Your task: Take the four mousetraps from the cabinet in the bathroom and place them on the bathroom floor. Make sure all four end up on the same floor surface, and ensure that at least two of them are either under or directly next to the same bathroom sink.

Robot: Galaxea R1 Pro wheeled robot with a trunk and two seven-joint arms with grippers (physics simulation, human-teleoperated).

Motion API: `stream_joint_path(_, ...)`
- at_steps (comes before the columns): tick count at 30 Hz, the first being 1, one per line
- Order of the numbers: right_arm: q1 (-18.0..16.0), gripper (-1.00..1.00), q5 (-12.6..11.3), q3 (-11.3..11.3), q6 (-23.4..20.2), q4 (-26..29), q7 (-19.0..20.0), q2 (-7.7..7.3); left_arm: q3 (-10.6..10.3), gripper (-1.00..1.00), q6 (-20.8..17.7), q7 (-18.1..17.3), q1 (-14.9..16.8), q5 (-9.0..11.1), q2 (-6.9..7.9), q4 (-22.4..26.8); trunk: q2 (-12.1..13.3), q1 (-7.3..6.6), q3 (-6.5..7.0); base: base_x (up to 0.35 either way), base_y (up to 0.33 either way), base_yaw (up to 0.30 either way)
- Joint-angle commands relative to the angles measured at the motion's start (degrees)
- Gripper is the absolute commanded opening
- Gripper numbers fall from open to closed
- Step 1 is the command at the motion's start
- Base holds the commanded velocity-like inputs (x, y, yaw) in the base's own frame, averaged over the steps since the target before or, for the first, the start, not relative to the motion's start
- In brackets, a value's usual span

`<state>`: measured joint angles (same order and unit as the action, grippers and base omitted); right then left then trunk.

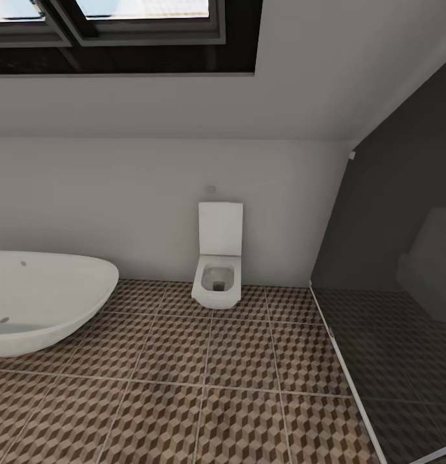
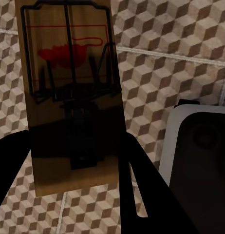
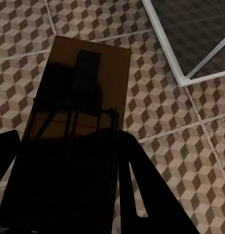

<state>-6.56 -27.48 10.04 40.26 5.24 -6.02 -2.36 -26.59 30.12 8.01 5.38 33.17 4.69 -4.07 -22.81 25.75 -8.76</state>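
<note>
A wide stretch of the bathroom floor (image 1: 184,380) lies open through the middle and lower part of the head view. The white tub (image 1: 42,299) blocks the left edge. The square toilet (image 1: 218,264) stands against the back wall at centre, well apart from the tub, with bare tiles between them. A dark glass panel (image 1: 390,270) on a pale frame walls off the right side. Overhead, the sloped ceiling (image 1: 249,103) closes in at the upper frame.
</note>
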Motion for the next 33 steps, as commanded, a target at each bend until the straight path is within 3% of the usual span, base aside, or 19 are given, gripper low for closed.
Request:
stream_joint_path(1, 0.0, -1.00, -0.1, 0.5, 0.1, 0.0, -0.5, -0.01, -0.4, -1.00, 0.2, 0.3, 0.1, -0.1, -0.03, -0.1, -0.1, 0.03, -0.11, 0.000, 0.000, 0.000)
stream_joint_path(33, 0.0, -1.00, -0.1, 0.5, 0.1, 0.0, -0.5, -0.01, -0.4, -1.00, 0.2, 0.3, 0.1, -0.1, -0.03, -0.1, -0.1, 0.03, -0.11, 0.000, 0.000, 0.000)
